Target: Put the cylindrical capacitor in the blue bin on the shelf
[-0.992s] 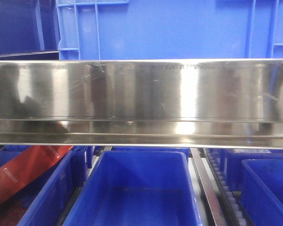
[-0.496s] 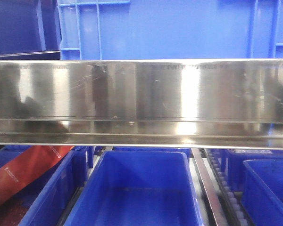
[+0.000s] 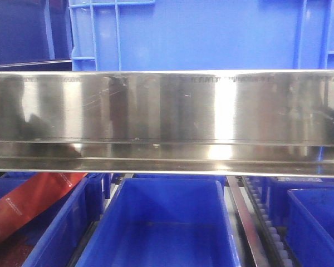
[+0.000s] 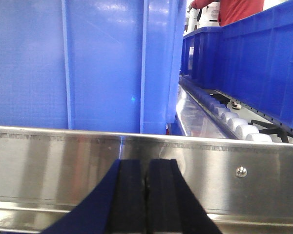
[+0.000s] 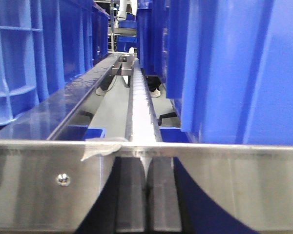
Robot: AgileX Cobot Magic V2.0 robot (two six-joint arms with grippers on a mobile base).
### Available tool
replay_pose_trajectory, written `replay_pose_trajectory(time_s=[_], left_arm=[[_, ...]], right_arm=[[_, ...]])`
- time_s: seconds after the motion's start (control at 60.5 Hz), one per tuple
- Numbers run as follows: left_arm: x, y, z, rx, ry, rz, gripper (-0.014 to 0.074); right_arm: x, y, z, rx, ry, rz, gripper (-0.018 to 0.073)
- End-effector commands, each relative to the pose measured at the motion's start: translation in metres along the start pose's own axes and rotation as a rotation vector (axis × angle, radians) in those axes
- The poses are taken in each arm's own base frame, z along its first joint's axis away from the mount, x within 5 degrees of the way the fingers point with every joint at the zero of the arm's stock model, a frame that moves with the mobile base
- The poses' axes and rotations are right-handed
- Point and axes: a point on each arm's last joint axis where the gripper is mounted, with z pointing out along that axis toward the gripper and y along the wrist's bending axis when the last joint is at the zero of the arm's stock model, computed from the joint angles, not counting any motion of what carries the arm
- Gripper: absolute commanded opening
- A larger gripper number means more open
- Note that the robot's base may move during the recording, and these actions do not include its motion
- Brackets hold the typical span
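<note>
The cylindrical capacitor shows in no view. The shelf's mirror-like front rail [image 3: 167,111] fills the middle of the front view, with one large blue bin [image 3: 195,33] above it and an empty blue bin [image 3: 164,222] below. In the left wrist view my left gripper [image 4: 146,165] is shut, pads pressed together with nothing seen between them, right in front of the steel rail [image 4: 49,165] and a blue bin [image 4: 88,63]. My right gripper [image 5: 145,165] is shut too, just before its rail [image 5: 234,185], beside a blue bin [image 5: 234,68].
A red packet [image 3: 33,200] lies in the lower left bin. White roller tracks [image 3: 264,222] [image 4: 234,124] [image 5: 139,97] run between bins. More blue bins [image 3: 317,222] [image 5: 19,53] flank them. A scrap of tape [image 5: 105,145] sticks to the rail. A person in red [image 4: 234,9] stands behind.
The front view has drifted very slightly, so the shelf and bins sit a few pixels further right. Nothing else has visibly moved.
</note>
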Motion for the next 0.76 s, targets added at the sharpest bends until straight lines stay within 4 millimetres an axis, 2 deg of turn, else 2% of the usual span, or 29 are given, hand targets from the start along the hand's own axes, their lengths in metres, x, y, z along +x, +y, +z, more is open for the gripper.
replay_pose_trajectory(time_s=[0.0, 0.744], left_arm=[[-0.0026, 0.0001, -0.0006, -0.003, -0.025, -0.005, -0.0111], [-0.0026, 0.0001, -0.0006, -0.003, -0.025, -0.005, -0.0111]], right_arm=[[-0.0009, -0.0002, -0.0001, 0.003, -0.020, -0.014, -0.0143], [-0.0009, -0.0002, -0.0001, 0.003, -0.020, -0.014, -0.0143]])
